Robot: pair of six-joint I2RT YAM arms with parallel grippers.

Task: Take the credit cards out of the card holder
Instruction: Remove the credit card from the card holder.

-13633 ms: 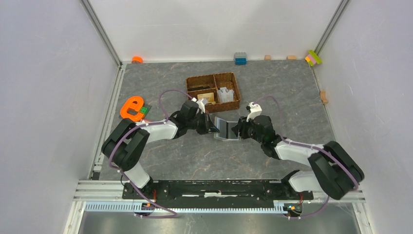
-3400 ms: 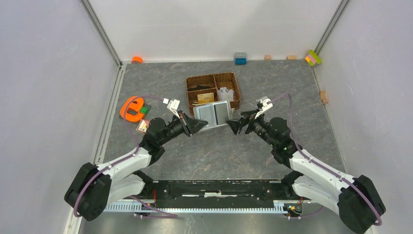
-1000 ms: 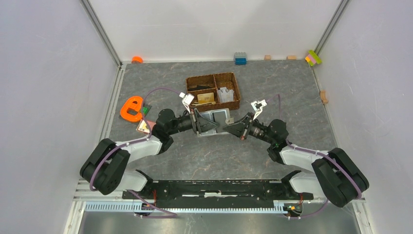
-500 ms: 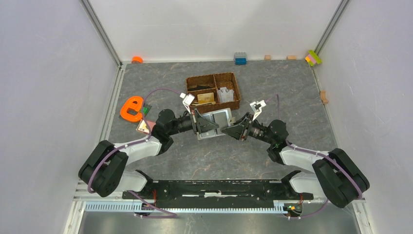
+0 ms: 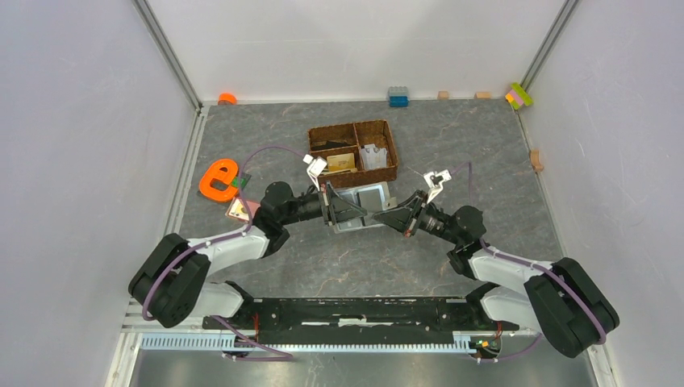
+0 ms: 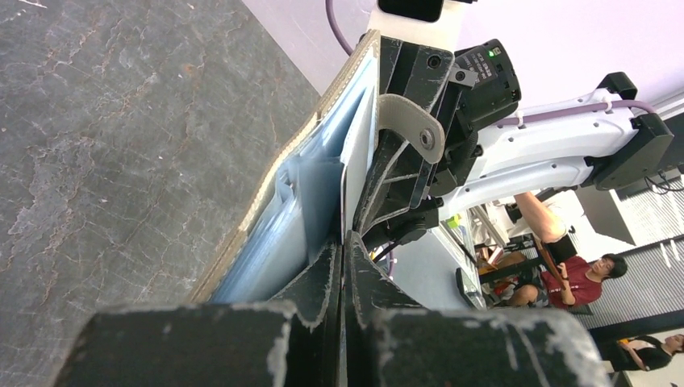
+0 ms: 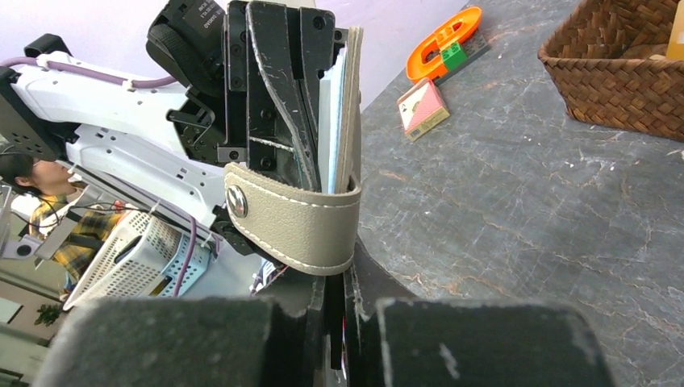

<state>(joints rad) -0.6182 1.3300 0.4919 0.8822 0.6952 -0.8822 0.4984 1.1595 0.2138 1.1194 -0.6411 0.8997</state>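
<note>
1. The card holder is grey-olive outside, with light-blue inner sleeves and a snap tab. It is held roughly flat above the table with its leaves slightly parted, just in front of the woven basket. The left gripper and right gripper pinch it.
2. One orange-tan credit card lies flat in the basket's near-left compartment.

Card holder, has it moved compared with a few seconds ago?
Yes. The card holder has drawn slightly back from the woven basket, toward the bottom of the top view.
</note>
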